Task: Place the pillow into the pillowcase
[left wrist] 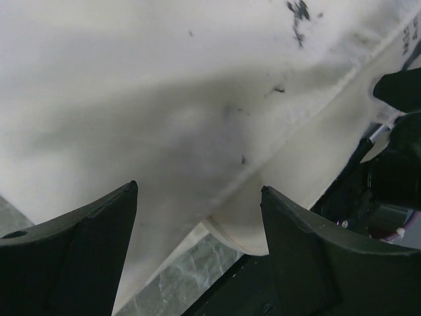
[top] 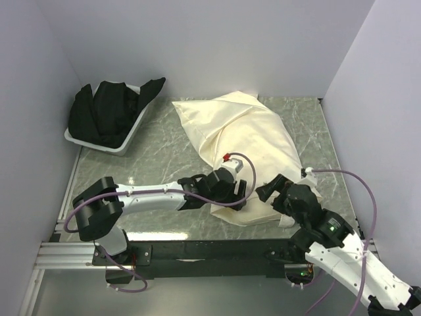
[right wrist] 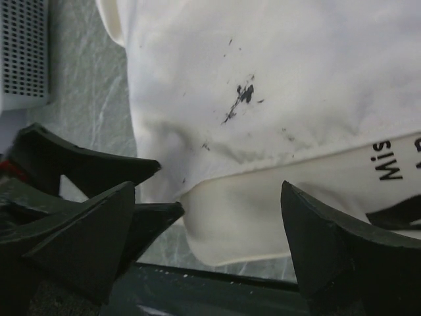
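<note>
The pillow [right wrist: 263, 217] lies on the table [top: 151, 158], near right, mostly inside the wrinkled, smudged pillowcase [right wrist: 296, 79] — its lettered end pokes out just ahead of the right gripper [right wrist: 208, 191], jaws spread wide. The left gripper [left wrist: 197, 187] gapes at the cloth's edge — holding nothing.

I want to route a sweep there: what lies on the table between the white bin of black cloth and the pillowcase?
Nothing: in the top external view, only bare marbled tabletop separates the bin from the pillowcase.
</note>
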Controlling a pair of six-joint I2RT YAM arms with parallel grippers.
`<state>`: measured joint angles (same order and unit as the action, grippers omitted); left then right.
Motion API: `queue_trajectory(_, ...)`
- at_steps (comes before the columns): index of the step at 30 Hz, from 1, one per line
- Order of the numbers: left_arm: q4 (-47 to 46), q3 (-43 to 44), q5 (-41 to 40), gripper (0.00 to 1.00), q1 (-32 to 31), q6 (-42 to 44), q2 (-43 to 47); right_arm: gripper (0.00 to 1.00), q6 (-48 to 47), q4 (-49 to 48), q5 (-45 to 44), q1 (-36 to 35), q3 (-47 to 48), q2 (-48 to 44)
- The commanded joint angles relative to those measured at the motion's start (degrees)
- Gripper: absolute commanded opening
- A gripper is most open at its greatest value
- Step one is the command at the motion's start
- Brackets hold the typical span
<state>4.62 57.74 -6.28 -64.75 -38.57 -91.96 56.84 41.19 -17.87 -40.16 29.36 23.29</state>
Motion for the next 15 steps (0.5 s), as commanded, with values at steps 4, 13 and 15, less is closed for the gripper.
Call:
queue_trajectory(4,-3.66,0.27,-1.01,0.74,-0.81,2.10,-1.19,0.97,10.73,8.73,4.77,0.35,0.53,-3.16)
queue_trajectory(13,-1.99,-0.43,-7.25,0.01,-0.82,-1.42,-1.30,0.83,18.83,0.48,9.96,0.35,-11.33,-3.43)
queue_trajectory(15,-1.37,-1.57,-7.95,0.01,-0.82,-1.69,0.72,0.81,18.05,-3.30,9.43,0.43,-12.31,-0.98)
